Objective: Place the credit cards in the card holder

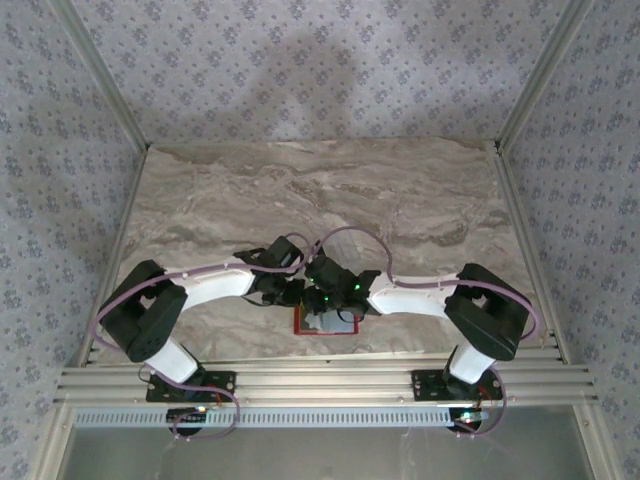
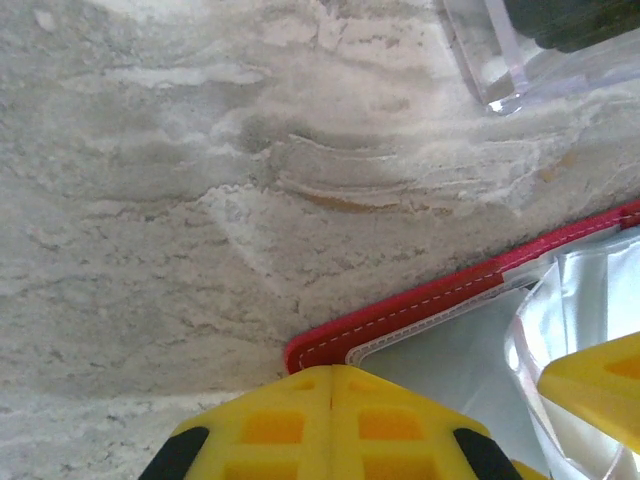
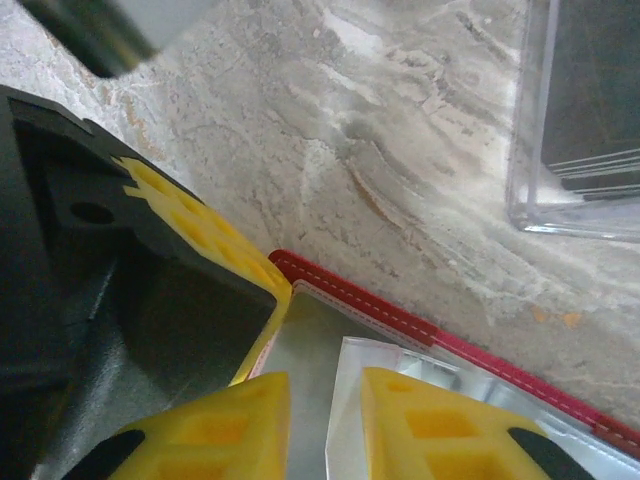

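Marble table from above: card holder open at the near edge's middle. Left wrist: left gripper, fingers pressed together, on its corner. Right wrist: right gripper, narrowly parted, straddles the clear pocket; credit cards lie in a clear box. Loosely caught film could slip, closing the pocket.

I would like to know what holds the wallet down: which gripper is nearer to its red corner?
Left. The left gripper sits shut right at the red corner of the wallet; the right gripper is further in, over the clear pocket.
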You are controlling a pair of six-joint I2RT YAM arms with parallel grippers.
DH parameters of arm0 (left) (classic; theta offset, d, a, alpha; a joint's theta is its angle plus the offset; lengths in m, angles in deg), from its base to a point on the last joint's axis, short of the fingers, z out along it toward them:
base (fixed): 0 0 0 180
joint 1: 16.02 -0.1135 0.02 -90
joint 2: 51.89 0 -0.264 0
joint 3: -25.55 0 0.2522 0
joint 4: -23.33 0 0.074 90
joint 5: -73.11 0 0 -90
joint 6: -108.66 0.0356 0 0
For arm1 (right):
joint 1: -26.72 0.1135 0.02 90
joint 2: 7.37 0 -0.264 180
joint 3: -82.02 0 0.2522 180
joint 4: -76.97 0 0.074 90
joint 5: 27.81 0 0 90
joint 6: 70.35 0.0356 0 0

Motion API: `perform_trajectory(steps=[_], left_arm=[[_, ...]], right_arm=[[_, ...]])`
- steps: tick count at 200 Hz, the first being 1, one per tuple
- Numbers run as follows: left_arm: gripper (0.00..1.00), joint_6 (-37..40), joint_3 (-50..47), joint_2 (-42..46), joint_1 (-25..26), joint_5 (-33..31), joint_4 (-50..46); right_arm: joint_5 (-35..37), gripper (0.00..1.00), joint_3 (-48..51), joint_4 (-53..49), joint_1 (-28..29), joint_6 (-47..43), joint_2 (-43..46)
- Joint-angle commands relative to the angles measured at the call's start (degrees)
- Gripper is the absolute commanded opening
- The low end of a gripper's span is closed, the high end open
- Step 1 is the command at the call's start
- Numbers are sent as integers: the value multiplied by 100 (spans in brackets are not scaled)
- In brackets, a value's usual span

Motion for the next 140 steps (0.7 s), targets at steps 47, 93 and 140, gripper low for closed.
perform_trajectory(steps=[47,93,140], left_arm=[[5,-173,-374,432,-293,641,382],[7,-269,-521,606,-480,718,479],[10,-306,-590,704,-586,728,498]], right_arm=[[-820,45,56,635,25,-31,427],[-823,56,30,375,47,-251,786],[-541,65,109,-38,47,-434,1159]])
